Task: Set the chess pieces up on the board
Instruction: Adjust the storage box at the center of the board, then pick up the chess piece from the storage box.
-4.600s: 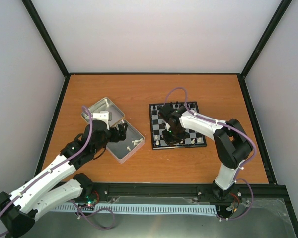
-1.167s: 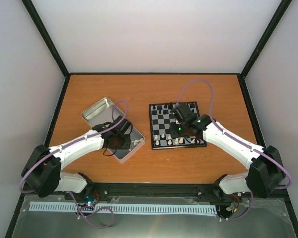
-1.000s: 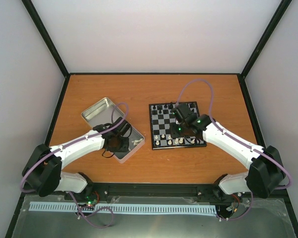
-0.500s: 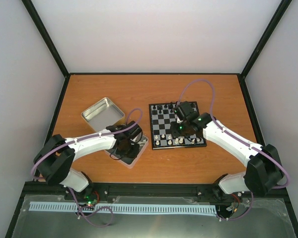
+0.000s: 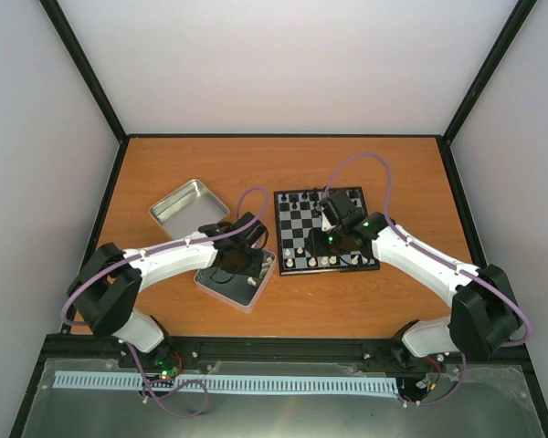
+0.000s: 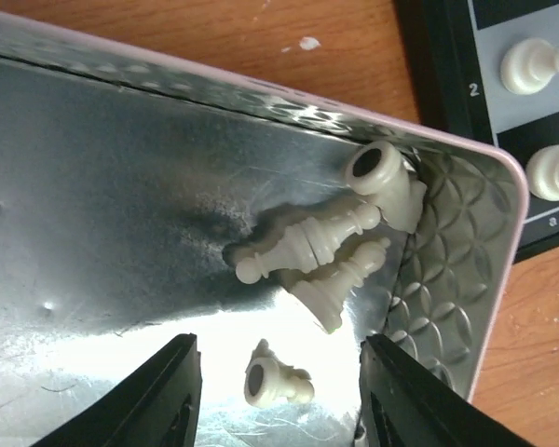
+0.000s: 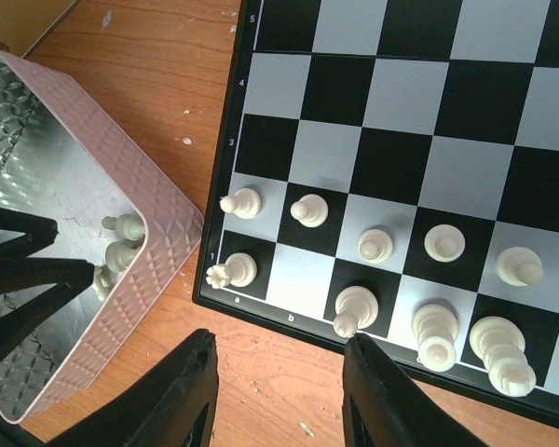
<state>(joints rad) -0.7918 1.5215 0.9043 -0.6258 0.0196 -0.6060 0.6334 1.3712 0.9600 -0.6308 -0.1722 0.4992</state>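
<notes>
Four white chess pieces [image 6: 309,246] lie on their sides in the corner of the tin [image 6: 436,279], which sits just beside the board [image 7: 402,91]. More white ones already stand in the two nearest rows of the board.

The left gripper [image 6: 278,346] hangs over the tin floor with its jaws wide and nothing in them. A small piece [image 6: 276,380] lies between the two fingers. Its hollow base faces left and a little up, toward the camera, and its head points right, so its long axis runs across the gap from one finger to the other. Closing now would, I think, press it end to end, which is a slippery hold. It seems better to turn the wrist first, so that the pads meet the narrow body from the sides, and then to go down gently onto the metal.

One tall piece [image 6: 354,220] lies just above, with its long axis slanting from lower left to upper right. The gripper should not touch it.

The right gripper [image 7: 279,340] is also wide and empty, above the near edge of the board.
</notes>
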